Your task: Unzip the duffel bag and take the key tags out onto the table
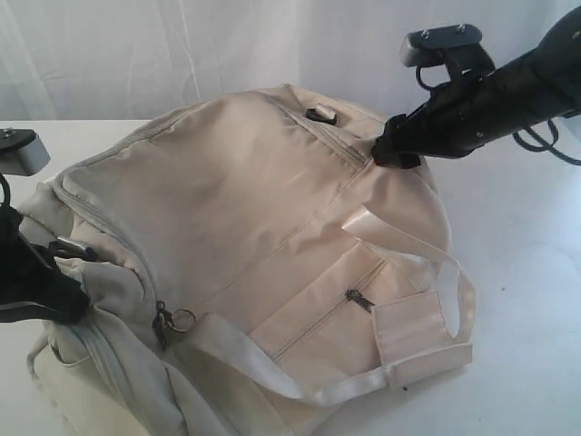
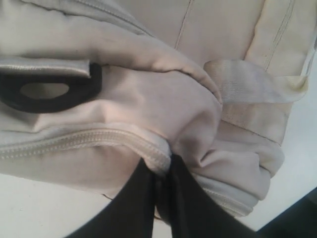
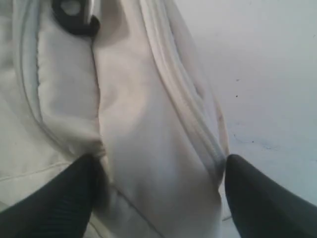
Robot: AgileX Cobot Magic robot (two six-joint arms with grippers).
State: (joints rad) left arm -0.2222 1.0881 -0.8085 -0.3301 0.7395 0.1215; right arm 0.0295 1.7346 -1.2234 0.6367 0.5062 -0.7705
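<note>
The cream duffel bag [image 1: 245, 209] lies on the white table [image 1: 517, 272] with its main zipper shut. A dark zipper pull with a metal ring [image 1: 172, 320] sits near its front left corner. My left gripper [image 1: 56, 302] is at the bag's left end, shut on a fold of fabric beside the zipper seam [image 2: 166, 161]. My right gripper [image 1: 396, 151] presses on the far right end. Its fingers [image 3: 64, 198] stand wide apart, open, with bag fabric [image 3: 158, 163] bulging between them. The key tags are hidden.
A black D-ring [image 1: 322, 114] sits on the bag's far side, and another [image 2: 49, 91] lies close to my left gripper. A webbing strap [image 1: 399, 236] loops over the front pocket, which has its own small zipper pull [image 1: 360, 300]. White curtain hangs behind.
</note>
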